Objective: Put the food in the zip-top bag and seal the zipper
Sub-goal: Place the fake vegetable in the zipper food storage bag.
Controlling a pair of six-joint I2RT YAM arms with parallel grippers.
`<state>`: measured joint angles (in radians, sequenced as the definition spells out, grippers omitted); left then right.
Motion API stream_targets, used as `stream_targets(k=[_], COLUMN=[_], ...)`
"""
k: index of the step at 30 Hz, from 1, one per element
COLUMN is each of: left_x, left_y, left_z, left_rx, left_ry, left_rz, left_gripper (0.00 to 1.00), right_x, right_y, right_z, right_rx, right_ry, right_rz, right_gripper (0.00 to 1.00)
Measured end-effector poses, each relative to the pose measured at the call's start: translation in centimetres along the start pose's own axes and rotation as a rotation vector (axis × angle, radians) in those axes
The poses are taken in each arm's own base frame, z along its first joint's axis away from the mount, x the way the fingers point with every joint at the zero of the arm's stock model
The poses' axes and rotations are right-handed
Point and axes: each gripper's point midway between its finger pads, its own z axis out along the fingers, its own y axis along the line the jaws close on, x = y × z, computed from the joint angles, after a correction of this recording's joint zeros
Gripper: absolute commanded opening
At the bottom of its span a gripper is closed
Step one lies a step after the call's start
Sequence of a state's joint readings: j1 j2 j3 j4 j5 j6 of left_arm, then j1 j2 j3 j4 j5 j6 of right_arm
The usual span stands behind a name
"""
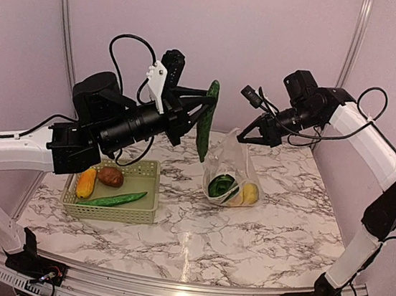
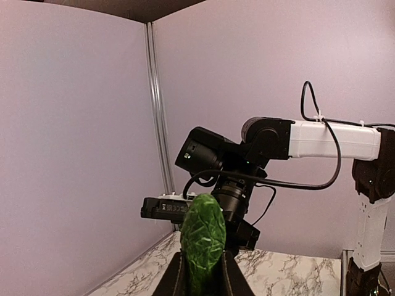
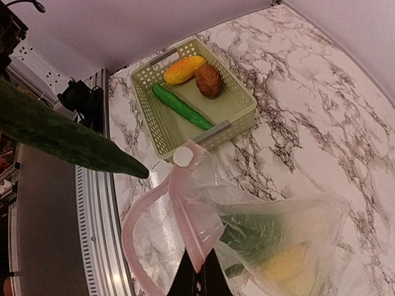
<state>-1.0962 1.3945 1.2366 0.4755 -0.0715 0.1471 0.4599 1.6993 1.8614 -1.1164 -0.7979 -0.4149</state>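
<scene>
My left gripper (image 1: pixel 205 104) is shut on a dark green cucumber (image 1: pixel 206 124), which hangs upright in the air just left of the zip-top bag (image 1: pixel 235 168). In the left wrist view the cucumber (image 2: pixel 202 237) stands between the fingers (image 2: pixel 233 277). The right gripper (image 1: pixel 249 135) is shut on the bag's mouth edge and holds it lifted. Its pink zipper (image 3: pixel 137 217) curves open, with a white slider (image 3: pixel 183 156) at one end. Inside the bag lie a green piece (image 1: pixel 220 185) and a yellow fruit (image 1: pixel 249 193). The cucumber's tip (image 3: pixel 126 166) hovers near the bag's mouth.
A pale green lattice basket (image 1: pixel 110 214) stands at the left, holding an orange-yellow piece (image 1: pixel 87 183), a brown potato (image 1: pixel 110 176) and a long green vegetable (image 1: pixel 116 199). The right arm (image 2: pixel 333 139) reaches over the marble table (image 1: pixel 245 233).
</scene>
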Motion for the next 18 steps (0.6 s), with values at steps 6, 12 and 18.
stream_targets(k=[6,12,18], left_x=[-0.6,-2.2,0.2], left_y=[-3.3,-4.1,-4.2], left_z=[1.8,2.4,4.2], left_rx=[0.081,0.094,0.056], left_ry=[-0.094,-0.169,-0.185], left_rz=[-0.028,-0.032,0.037], left_gripper=[0.00,0.00,0.00], right_x=[-0.2,-0.2,-0.4], right_y=[0.4,0.6,0.8], right_z=[0.0,0.0,0.0], right_rx=[-0.021,-0.033,-0.046], right_ry=[-0.009,-0.014,-0.020], right_rz=[0.004,0.004,0.004], right_gripper=[0.00,0.00,0.00])
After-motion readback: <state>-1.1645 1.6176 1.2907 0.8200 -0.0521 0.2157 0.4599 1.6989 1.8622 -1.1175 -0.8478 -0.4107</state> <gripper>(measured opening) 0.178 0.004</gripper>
